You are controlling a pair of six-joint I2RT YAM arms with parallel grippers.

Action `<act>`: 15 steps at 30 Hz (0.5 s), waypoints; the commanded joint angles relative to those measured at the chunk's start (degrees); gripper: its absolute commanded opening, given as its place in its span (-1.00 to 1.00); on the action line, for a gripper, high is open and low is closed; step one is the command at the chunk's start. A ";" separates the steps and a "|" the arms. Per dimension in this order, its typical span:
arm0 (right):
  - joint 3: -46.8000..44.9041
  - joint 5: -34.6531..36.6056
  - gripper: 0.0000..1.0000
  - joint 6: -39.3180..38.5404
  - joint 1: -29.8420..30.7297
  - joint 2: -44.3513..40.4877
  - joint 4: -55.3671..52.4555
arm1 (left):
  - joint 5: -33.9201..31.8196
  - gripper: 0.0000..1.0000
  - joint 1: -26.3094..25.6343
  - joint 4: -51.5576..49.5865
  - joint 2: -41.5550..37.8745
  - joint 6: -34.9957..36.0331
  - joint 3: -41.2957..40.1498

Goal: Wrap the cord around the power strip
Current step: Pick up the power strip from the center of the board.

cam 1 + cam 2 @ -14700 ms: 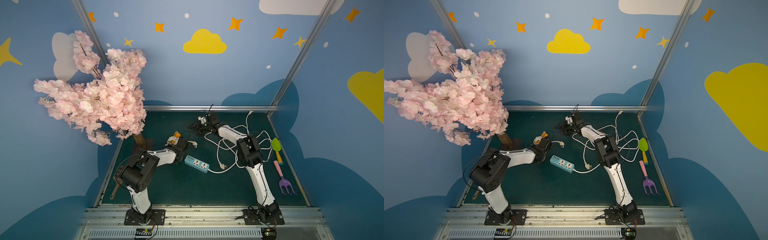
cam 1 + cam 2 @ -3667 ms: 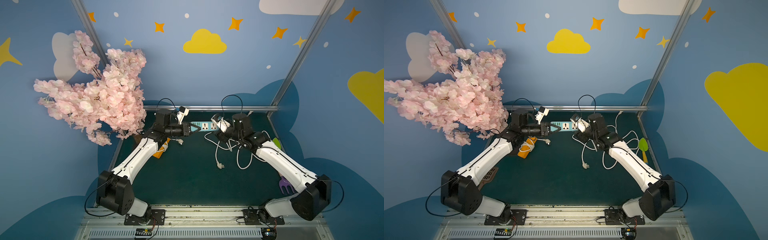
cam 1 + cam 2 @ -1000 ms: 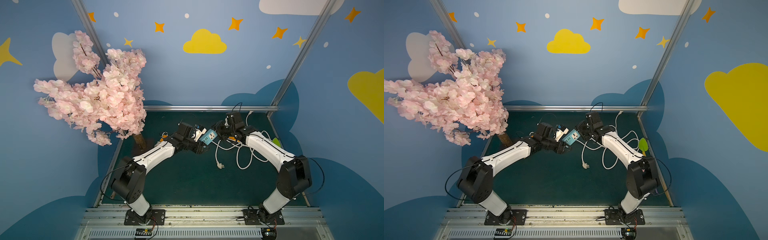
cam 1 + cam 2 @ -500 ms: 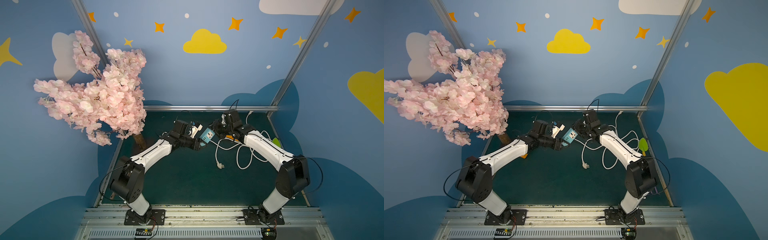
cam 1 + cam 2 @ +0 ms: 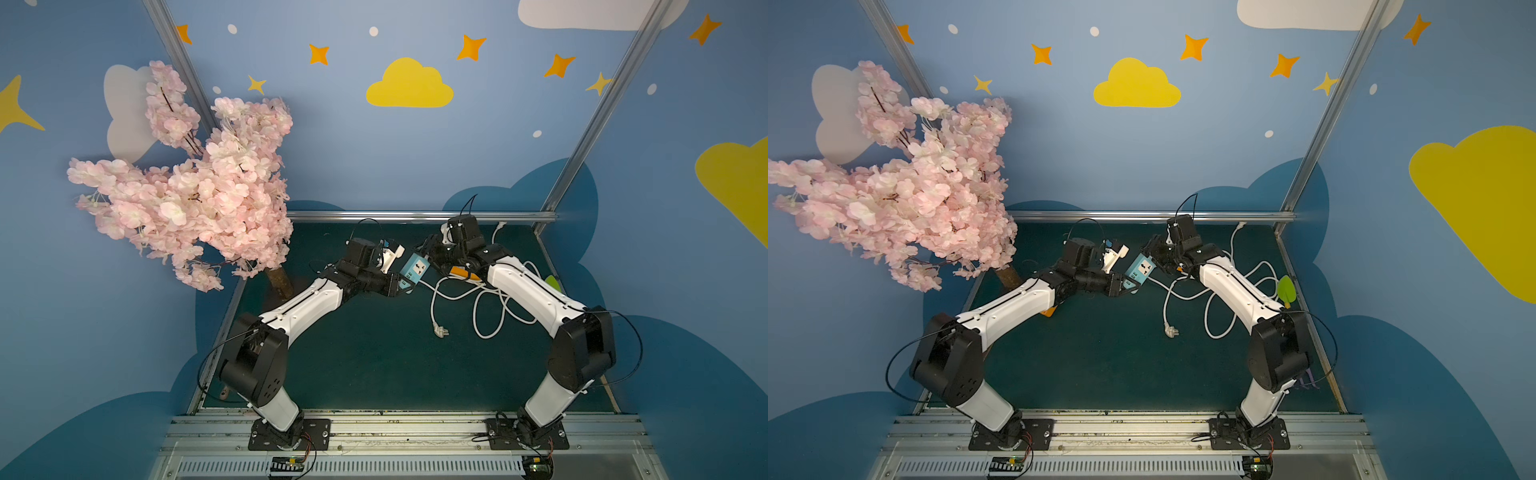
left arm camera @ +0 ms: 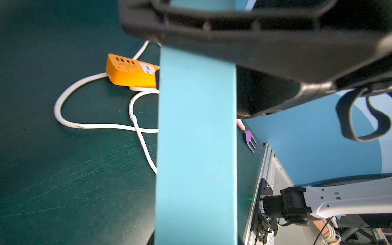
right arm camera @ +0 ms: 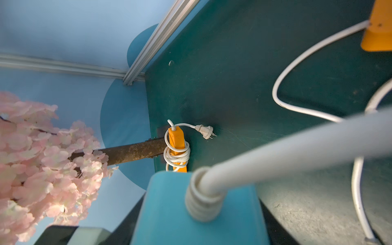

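The blue power strip (image 5: 415, 269) (image 5: 1140, 270) hangs tilted in the air between both arms. My left gripper (image 5: 401, 287) (image 5: 1125, 287) is shut on its lower end; in the left wrist view the strip (image 6: 196, 148) runs straight out between the jaws. My right gripper (image 5: 430, 259) (image 5: 1152, 255) has a finger on each side of the upper end, where the white cord (image 7: 297, 152) leaves the strip (image 7: 169, 212). Whether those fingers press cannot be told. The cord (image 5: 432, 309) (image 5: 1165, 307) droops to loose loops on the mat, ending in its plug (image 5: 440, 331).
An orange strip (image 7: 177, 146) wrapped in its cord lies by the tree trunk (image 5: 280, 282). Another orange strip (image 5: 463, 272) (image 6: 131, 74) lies under my right arm among loose cord. A pink blossom tree (image 5: 199, 199) overhangs the left. A green shovel (image 5: 1286, 289) and purple rake (image 6: 252, 142) lie at the right edge.
My left gripper has closed on the strip's lower end. The strip hangs almost where it was between the two arms, shifted only slightly.
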 commanded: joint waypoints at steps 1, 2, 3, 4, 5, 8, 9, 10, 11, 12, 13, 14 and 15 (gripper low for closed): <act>1.25 -5.72 0.44 -8.55 -2.69 -1.91 -3.01 | -0.52 -0.95 3.32 5.13 -3.87 -5.65 -0.10; -0.19 -6.62 0.48 -10.58 -3.37 -3.46 -2.62 | -0.65 -0.95 4.00 5.61 -4.31 -6.85 -0.04; -1.95 -7.67 0.51 -12.48 -4.21 -5.20 -1.92 | -0.83 -0.95 4.56 5.80 -4.76 -7.56 0.21; -3.42 -8.64 0.52 -13.97 -4.96 -6.78 -1.61 | -0.94 -0.95 4.77 5.47 -5.02 -7.64 0.70; -4.91 -9.60 0.52 -15.61 -5.79 -8.44 -1.33 | -0.94 -0.95 4.78 4.46 -5.23 -7.22 1.78; -10.53 -10.90 0.56 -21.60 -9.23 -14.35 -0.74 | -0.53 -0.95 4.79 1.57 -6.31 -6.35 5.16; -12.97 -8.58 0.57 -23.57 -10.53 -16.60 -0.78 | -0.50 -0.95 4.79 0.63 -7.03 -5.71 6.24; -15.61 -5.45 0.58 -25.23 -11.63 -18.34 -0.49 | -0.72 -0.95 4.80 -0.21 -7.75 -5.19 6.95; -18.77 -0.25 0.59 -26.45 -12.77 -20.34 0.36 | -0.77 -0.95 4.88 -0.87 -8.50 -4.73 7.62; -22.22 2.66 0.60 -28.64 -13.95 -22.19 2.80 | -0.71 -0.95 4.81 -1.32 -9.22 -4.33 8.15; -25.11 4.73 0.60 -31.26 -14.58 -23.51 5.38 | -0.76 -0.95 4.85 -1.56 -9.67 -4.29 8.48; -27.86 6.72 0.60 -33.19 -14.98 -24.79 8.47 | -0.57 -0.95 4.84 -1.67 -10.01 -4.55 8.69; -30.38 7.73 0.60 -34.65 -15.11 -25.32 11.80 | -0.11 -0.95 4.85 -1.42 -10.21 -4.85 8.83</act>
